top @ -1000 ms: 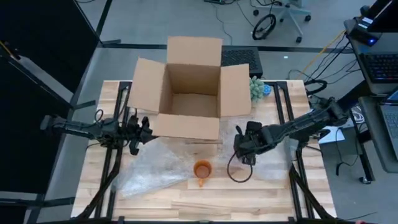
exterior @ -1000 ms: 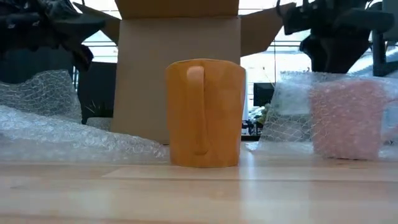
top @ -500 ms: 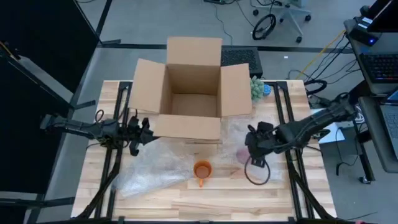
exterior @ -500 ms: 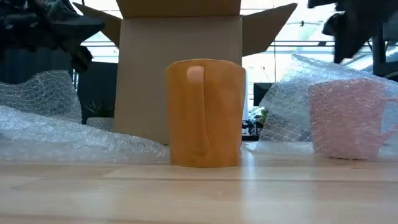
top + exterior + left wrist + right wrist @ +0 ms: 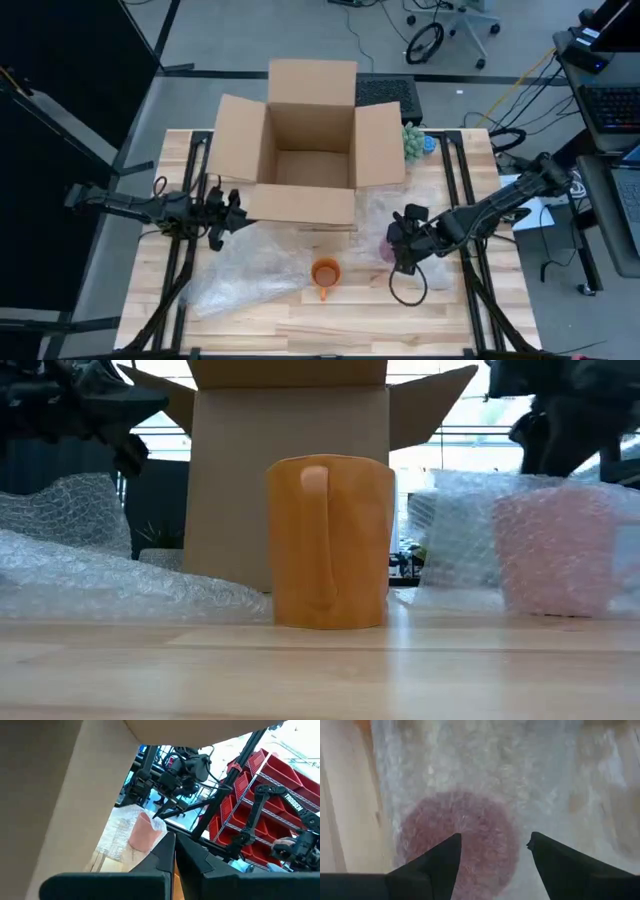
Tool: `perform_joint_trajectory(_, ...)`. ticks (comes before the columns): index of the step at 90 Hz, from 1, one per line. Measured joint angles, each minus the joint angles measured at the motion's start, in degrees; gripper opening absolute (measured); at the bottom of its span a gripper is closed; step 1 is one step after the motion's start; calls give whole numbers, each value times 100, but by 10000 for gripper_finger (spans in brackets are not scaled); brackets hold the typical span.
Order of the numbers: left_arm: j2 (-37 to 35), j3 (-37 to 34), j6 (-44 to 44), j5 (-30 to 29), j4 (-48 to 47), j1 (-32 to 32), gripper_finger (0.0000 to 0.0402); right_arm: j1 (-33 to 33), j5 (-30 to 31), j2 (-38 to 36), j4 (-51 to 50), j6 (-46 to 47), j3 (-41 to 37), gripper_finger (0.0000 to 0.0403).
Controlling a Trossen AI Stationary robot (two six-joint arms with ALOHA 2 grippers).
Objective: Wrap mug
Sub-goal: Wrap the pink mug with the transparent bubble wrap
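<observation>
1. The pink mug [image 5: 548,550] stands right of centre on the wooden tabletop [image 5: 300,330], under a sheet of bubble wrap [image 5: 375,215] draped over it.
2. The right hand [image 5: 398,245] hovers just above that mug, fingers [image 5: 427,865] spread wide and holding nothing; the covered mug shows between them.
3. The left hand [image 5: 222,215] waits at the left, just off the box's front-left corner, fingers [image 5: 162,857] pressed together.
4. The open cardboard box [image 5: 305,150] fills the far middle, flaps out; the near strip of tabletop lies bare up to its front edge.
5. Two mugs: the pink one and an orange mug [image 5: 325,273] standing uncovered at centre, handle toward the front edge.
6. Two wrap sheets: one over the pink mug, a second sheet [image 5: 245,270] crumpled beside the orange mug on its left.
</observation>
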Motion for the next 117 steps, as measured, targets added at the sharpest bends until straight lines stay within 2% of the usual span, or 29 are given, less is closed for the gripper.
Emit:
perform_joint_trajectory(26, -1, 0, 22, -17, -2, 0, 0, -323, -175, 152, 281, -466, 30, 223)
perform_joint_trajectory(49, -1, 0, 37, -17, -9, 0, 0, -323, -179, 133, 728, -1282, 923, 223)
perform_joint_trajectory(59, 0, 0, 33, -17, -15, 0, 0, -280, -294, 130, -42, -1272, 1420, 223)
perform_joint_trajectory(69, 0, 0, 33, 13, -29, 0, 0, -112, -323, 124, -1434, -557, 1686, 223)
perform_joint_trajectory(76, 0, 0, 31, 32, -157, 0, 0, 90, -316, 120, -2149, 69, 1580, 223)
perform_joint_trajectory(83, 2, 0, 6, 31, -355, -24, 0, 279, -310, 120, -2195, 511, 1206, 223)
perform_joint_trajectory(101, 7, 0, 2, -17, -573, -59, 0, 393, -314, 129, -1177, 578, 275, 223)
perform_joint_trajectory(117, 7, 0, 2, -26, -564, -59, 0, 104, -303, 129, -333, 269, 83, 223)
